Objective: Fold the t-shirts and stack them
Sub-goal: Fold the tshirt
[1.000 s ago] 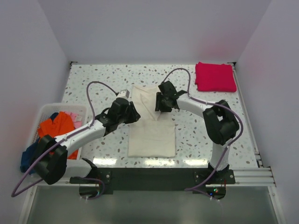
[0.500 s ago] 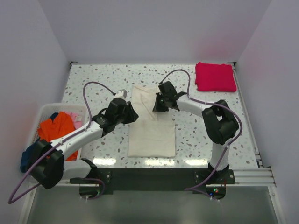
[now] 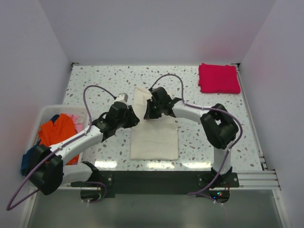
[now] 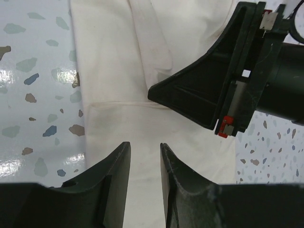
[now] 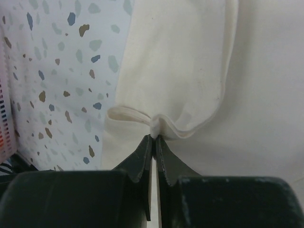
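A cream t-shirt [image 3: 154,137] lies part-folded in the middle of the table. My right gripper [image 3: 148,113] is shut on a folded edge of the cream t-shirt [image 5: 180,71], its fingertips [image 5: 151,142] pinching a small bunch of cloth. My left gripper [image 3: 134,118] hovers over the shirt's left part, jaws a little apart and empty [image 4: 142,147], with cream cloth [image 4: 114,71] under them. A folded magenta-red t-shirt [image 3: 218,78] lies at the back right. Orange [image 3: 57,130], pink [image 3: 75,117] and dark blue [image 3: 28,159] shirts sit in the basket.
A white slatted basket [image 3: 45,110] stands at the left table edge. White walls close in the speckled table [image 3: 95,80] on three sides. The right arm's gripper body [image 4: 228,90] shows in the left wrist view, close to my left fingers.
My right gripper has moved left across the cream shirt, dragging the pinched edge toward the shirt's left side. My left gripper has barely moved.
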### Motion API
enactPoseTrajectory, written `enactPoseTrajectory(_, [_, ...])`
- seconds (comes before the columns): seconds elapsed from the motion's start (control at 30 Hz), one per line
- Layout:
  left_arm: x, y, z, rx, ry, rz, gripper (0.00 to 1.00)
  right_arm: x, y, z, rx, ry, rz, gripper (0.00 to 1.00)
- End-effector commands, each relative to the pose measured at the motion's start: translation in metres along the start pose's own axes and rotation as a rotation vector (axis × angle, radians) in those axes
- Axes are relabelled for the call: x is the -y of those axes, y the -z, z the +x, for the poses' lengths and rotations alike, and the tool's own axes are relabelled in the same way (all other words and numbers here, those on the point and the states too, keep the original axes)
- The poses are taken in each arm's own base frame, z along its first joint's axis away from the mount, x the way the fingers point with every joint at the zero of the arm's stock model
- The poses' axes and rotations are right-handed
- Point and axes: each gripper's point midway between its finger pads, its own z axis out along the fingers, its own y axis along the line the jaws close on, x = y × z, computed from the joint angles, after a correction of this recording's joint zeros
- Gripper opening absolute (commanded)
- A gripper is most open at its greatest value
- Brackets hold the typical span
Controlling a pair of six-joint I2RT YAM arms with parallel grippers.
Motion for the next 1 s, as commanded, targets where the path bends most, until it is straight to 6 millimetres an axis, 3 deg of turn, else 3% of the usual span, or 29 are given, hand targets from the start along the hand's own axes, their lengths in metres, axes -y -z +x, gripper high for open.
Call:
enactPoseTrajectory(0.0, [0.0,0.007,-0.006,0.027,-0.005,0.009,0.36,-0.025,-0.006,-0.001,-0.001,0.072,-0.067,0.03])
enactPoseTrajectory(0.2, [-0.002,0.008,-0.003,0.023,0.001,0.007,0.36,-0.02,-0.016,0.01,-0.03,0.107,-0.04,0.09])
enactPoseTrajectory(0.33, [-0.002,0.006,-0.002,0.02,0.004,0.013,0.37,-0.016,-0.015,0.006,-0.035,0.148,-0.012,0.31])
enactPoseTrajectory(0.37, [0.0,0.005,-0.003,0.023,0.005,0.016,0.37,-0.017,-0.009,0.003,-0.025,0.16,-0.005,0.39])
enactPoseTrajectory(0.43, [0.001,0.002,-0.007,0.028,0.001,0.008,0.41,-0.018,0.0,-0.005,0.005,0.167,-0.003,0.45])
enactPoseTrajectory(0.47, [0.0,0.001,-0.01,0.034,-0.001,-0.006,0.43,-0.022,0.011,-0.018,0.042,0.164,-0.019,0.52])
enactPoseTrajectory(0.57, [0.007,-0.008,-0.024,0.048,-0.016,-0.019,0.47,-0.02,0.03,-0.036,0.094,0.128,-0.034,0.54])
enactPoseTrajectory(0.67, [0.016,-0.022,-0.04,0.058,-0.038,-0.036,0.53,-0.002,0.06,-0.074,0.191,0.042,-0.05,0.55])
enactPoseTrajectory(0.83, [0.023,-0.058,-0.07,0.068,-0.103,-0.105,0.57,0.043,0.074,-0.109,0.249,-0.073,0.042,0.55])
enactPoseTrajectory(0.97, [0.015,-0.089,-0.085,0.03,-0.19,-0.216,0.59,0.082,0.076,-0.128,0.263,-0.097,0.191,0.54])
